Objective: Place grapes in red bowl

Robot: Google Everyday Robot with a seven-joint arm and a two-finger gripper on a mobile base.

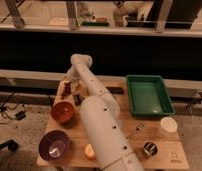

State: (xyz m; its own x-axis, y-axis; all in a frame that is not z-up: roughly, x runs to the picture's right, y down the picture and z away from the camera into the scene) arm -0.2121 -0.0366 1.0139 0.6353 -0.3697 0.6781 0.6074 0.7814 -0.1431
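Nearest the camera, the arm (106, 135) fills the desk (156, 137) centre, a fat white tube running from 6 o'clock up toward 11. Just left of its base, an orange fruit (89, 150) sits half hidden at the desk's front edge. Further left, at approx 8 o'clock, the purple bowl (55, 145), w/ a pale glint inside.

On the right front: a small dark metal cup (150, 149) at 5 o'clock, a white lidded cup (168, 125) just behind it, and a thin utensil (135, 130) btwn those and the arm.

Mid desk, left of the arm: the red bowl (63, 112), upright, nothing visible inside. A green tray (149, 95) sits at 2–3 o'clock, well apart from the bowls. A flat dark item (114, 90) lies just beside the arm, btwn arm and tray.

Far back left, approx 11 o'clock: the hand (70, 86) is down at the desk's rear edge, right at the grapes (68, 90), a dark lump just behind the red bowl. The hand is still open but closing; can't tell if it's touching the grapes.

Beyond the desk: dark wall, then a window strip w/ railings.
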